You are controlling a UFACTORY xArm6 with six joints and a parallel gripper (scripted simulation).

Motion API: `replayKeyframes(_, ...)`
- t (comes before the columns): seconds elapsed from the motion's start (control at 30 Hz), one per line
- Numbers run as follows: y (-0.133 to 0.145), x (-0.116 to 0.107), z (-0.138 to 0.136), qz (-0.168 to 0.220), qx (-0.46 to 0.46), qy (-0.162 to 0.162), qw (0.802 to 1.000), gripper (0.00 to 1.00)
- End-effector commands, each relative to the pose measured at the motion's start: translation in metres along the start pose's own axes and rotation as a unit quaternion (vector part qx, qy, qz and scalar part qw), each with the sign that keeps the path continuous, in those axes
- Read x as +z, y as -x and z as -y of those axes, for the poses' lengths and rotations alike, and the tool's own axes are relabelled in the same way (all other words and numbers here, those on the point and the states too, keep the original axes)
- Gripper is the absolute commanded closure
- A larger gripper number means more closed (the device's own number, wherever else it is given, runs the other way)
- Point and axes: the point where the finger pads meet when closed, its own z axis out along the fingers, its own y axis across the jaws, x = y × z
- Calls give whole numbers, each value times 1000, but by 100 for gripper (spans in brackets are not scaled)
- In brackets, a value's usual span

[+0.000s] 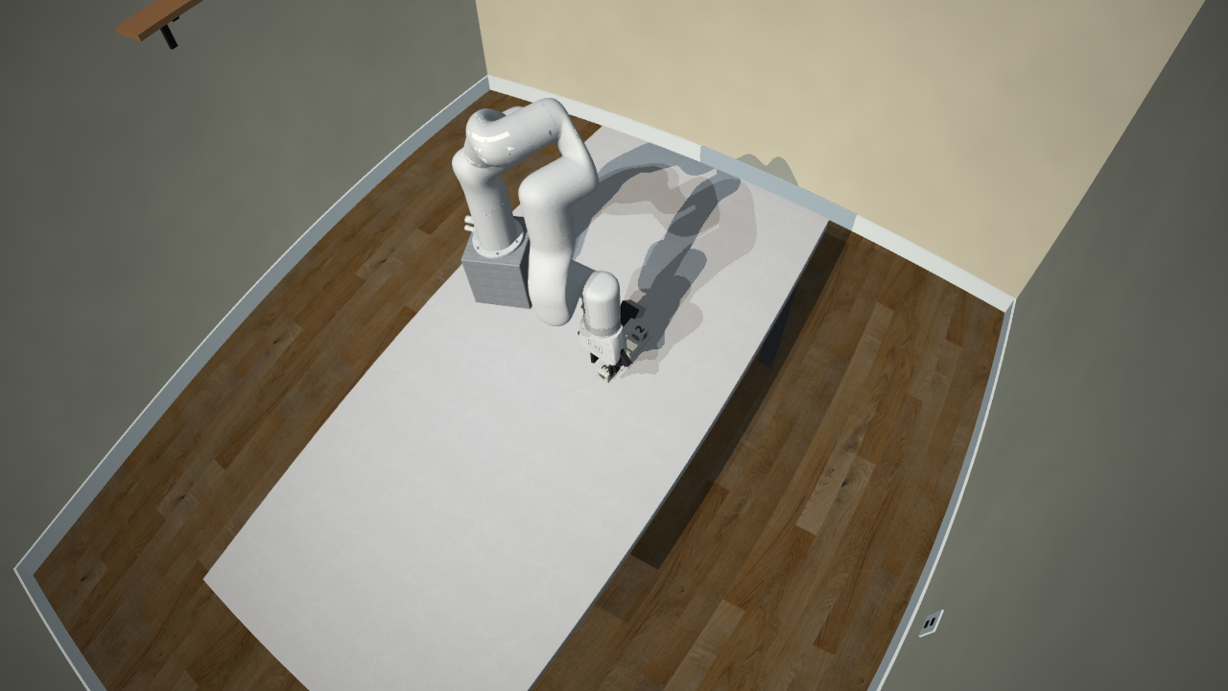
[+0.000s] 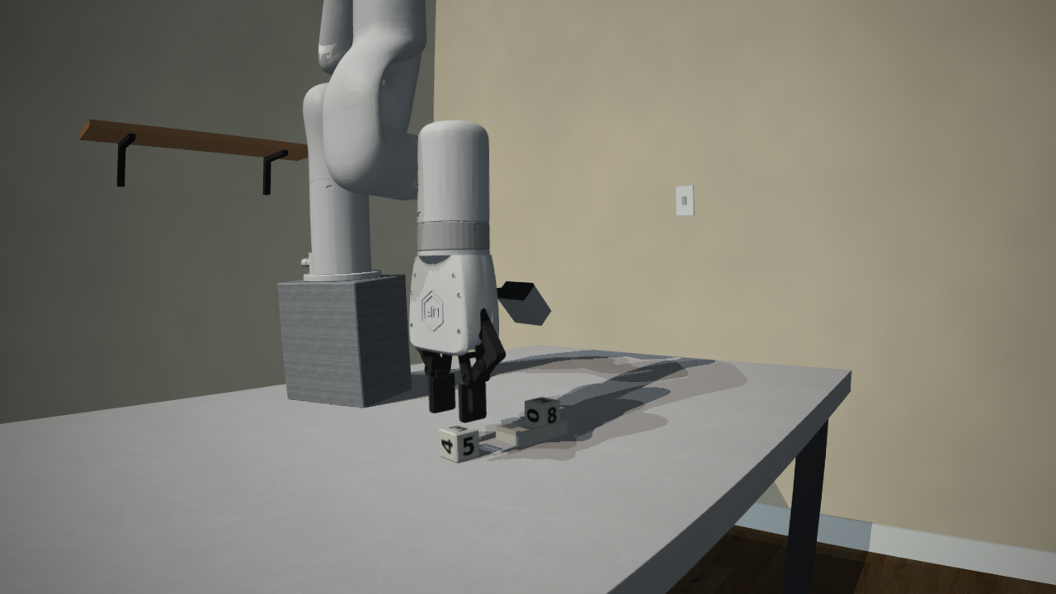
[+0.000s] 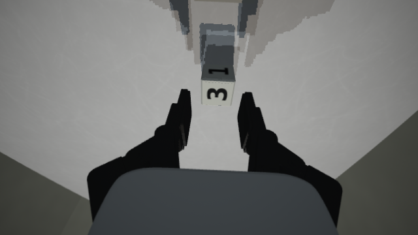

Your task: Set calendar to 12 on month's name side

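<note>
A loose cream cube (image 2: 458, 444) (image 3: 217, 93) stands flat on the table outside the tray. Its top shows 3; its sides show 4 and 5 in the exterior view, and 1 in the wrist view. My gripper (image 2: 457, 414) (image 3: 215, 103) is partly open and empty, fingers pointing down just above the loose cube; the cube appears between the fingertip lines in the wrist view. The pale tray (image 2: 544, 433) lies on the table beside it. A second cube (image 2: 542, 411) (image 1: 637, 333) is at the tray's far part, showing 0 and 8 in the exterior view. The month's name is not readable.
The tray and second cube stand close to the gripper, on the side of the wrist camera housing (image 2: 525, 304). The arm's grey base block (image 2: 343, 343) (image 1: 498, 276) is farther back. Arm shadows fall over the tray. The table's edge (image 2: 738, 492) runs to the right.
</note>
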Motion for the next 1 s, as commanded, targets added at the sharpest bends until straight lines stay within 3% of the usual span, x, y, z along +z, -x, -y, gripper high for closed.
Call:
replayKeyframes(0.0,0,4,-1,4,0,4,1000,51)
replayKeyframes(0.97,0,7,-1,4,0,4,1000,51)
